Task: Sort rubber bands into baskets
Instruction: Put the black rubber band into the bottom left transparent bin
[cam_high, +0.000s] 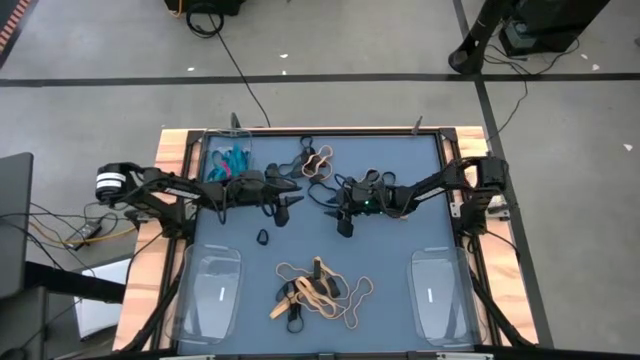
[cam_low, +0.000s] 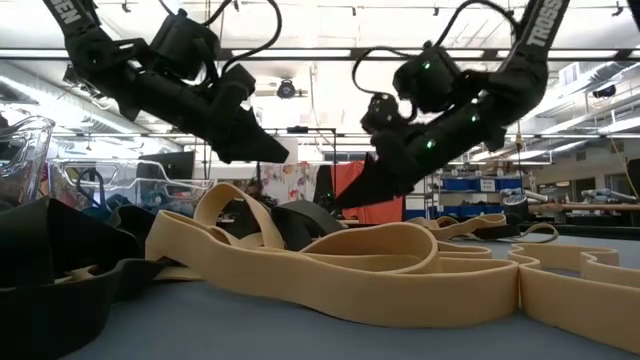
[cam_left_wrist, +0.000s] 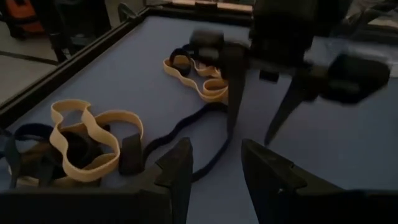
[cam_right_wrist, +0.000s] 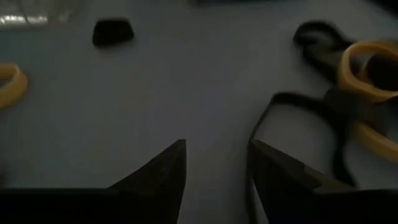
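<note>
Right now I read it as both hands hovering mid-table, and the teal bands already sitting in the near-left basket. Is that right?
Not quite. The teal bands lie in the far-left basket, as the high view shows; the near-left basket holds none. The rest stands: the left hand and right hand are both mid-table.

A basket (cam_high: 229, 158) with rubber bands (cam_high: 232, 158) inside stands at the table's (cam_high: 400, 160) far left corner; two baskets (cam_high: 211, 290) (cam_high: 437, 290) stand at the near corners; between them lies a heap of bands (cam_high: 318, 290); another heap (cam_high: 314, 162) lies near the far edge.
</note>
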